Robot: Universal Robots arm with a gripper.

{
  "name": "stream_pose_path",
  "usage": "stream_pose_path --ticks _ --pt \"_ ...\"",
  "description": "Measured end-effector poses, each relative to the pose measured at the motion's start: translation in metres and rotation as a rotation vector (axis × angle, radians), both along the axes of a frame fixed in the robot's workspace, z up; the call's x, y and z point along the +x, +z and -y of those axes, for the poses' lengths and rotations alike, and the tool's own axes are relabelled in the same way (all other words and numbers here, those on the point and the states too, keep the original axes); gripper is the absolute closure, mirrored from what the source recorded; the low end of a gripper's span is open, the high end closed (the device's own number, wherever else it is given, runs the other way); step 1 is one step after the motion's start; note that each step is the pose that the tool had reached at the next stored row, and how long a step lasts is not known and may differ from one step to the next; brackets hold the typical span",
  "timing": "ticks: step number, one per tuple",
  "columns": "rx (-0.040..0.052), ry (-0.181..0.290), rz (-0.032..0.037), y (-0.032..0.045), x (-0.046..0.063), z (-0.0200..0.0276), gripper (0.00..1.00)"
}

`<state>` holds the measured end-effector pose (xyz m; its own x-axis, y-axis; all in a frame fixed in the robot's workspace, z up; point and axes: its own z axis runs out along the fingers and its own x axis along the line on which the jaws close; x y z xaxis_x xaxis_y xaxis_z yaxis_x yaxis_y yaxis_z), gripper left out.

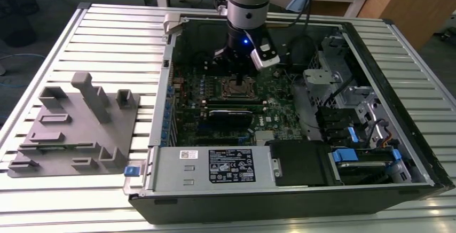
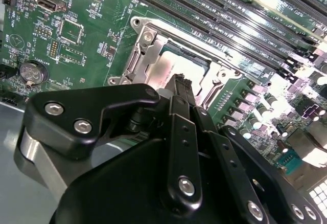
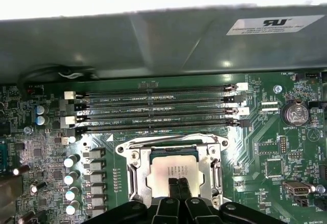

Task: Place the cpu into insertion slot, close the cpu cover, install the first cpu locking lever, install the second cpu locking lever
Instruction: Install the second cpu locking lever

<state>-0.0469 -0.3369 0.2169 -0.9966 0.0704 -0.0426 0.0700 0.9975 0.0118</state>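
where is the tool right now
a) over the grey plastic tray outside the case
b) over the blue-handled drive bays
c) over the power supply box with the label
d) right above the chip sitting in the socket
d, in both wrist views the tool has its tips over the silver chip lying in the socket, beside the long memory slots.

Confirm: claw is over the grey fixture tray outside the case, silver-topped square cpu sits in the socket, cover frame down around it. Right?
Not quite. The claw is inside the black computer case, right over the silver-topped square cpu, as the first wrist view shows. The cpu does sit in the metal-rimmed square socket, thin silvery cover frame down around it.
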Motion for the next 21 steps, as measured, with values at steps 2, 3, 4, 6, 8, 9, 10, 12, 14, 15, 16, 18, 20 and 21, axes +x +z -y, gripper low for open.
stream_pose_path --ticks 2,3,4,6,8,9,10,12,14,15,16,18,20,21 --pt "0.0 0.0 0.0 0.0 0.0004 0.0 0.9" --pt "0.0 0.0 0.0 0.0 0.0004 0.0 0.9" --pt "0.0 0.0 0.0 0.0 0.0004 0.0 0.9" --pt "-0.0001 0.0 0.0 0.0005 0.0005 0.0 0.9" --pt "0.0 0.0 0.0 0.001 0.0004 0.0 0.9" --pt "0.0001 0.0 0.0001 0.0011 0.0004 0.0 0.9" --pt "0.0002 0.0 0.0001 0.0011 0.0004 0.0 0.9" --pt "0.0 0.0 0.0 0.0014 0.0004 0.0 0.9" --pt "-0.0001 0.0 0.0 0.0015 0.0004 0.0 0.9" --pt "-0.0003 0.0 -0.0002 0.0018 0.0004 0.0 0.9" --pt "-0.0004 0.0 -0.0002 0.0021 0.0004 0.0 0.9" --pt "0.0 0.0 0.0 0.0027 0.0004 0.0 0.9" --pt "0.0001 0.0 0.0001 0.0033 0.0004 0.0 0.9" --pt "0.0002 0.0 0.0002 0.0034 0.0004 0.0 0.9"
